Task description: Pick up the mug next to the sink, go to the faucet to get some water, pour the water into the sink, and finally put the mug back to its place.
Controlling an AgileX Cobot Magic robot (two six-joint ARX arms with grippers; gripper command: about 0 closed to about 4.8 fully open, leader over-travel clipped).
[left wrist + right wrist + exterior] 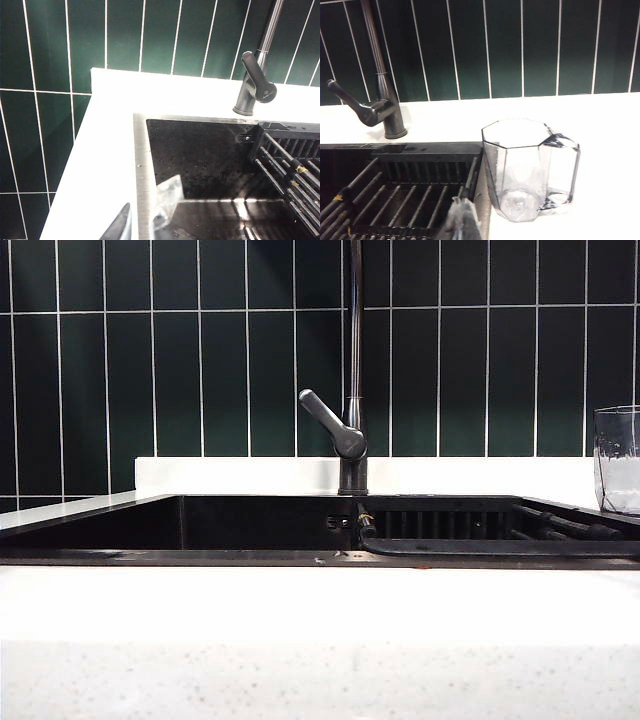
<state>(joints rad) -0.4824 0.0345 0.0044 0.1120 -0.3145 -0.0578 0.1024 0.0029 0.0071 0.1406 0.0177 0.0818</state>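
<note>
The clear faceted mug (530, 170) stands upright and empty on the white counter, just beside the sink's rim (420, 148), with its handle turned away from the basin. In the exterior view the mug (617, 460) shows at the far right edge. My right gripper (462, 219) is shut with nothing in it, hovering over the sink's edge a short way from the mug. My left gripper (142, 217) is nearly shut above the opposite corner of the sink (142, 165). The dark faucet (352, 430) rises behind the basin, lever angled out. Neither gripper shows in the exterior view.
A black slatted rack (395, 200) lies across the mug's side of the sink, also seen as the rack (295, 165) and the rack (470, 525). Dark green tiles (200, 360) form the back wall. White speckled countertop (320, 640) surrounds the basin.
</note>
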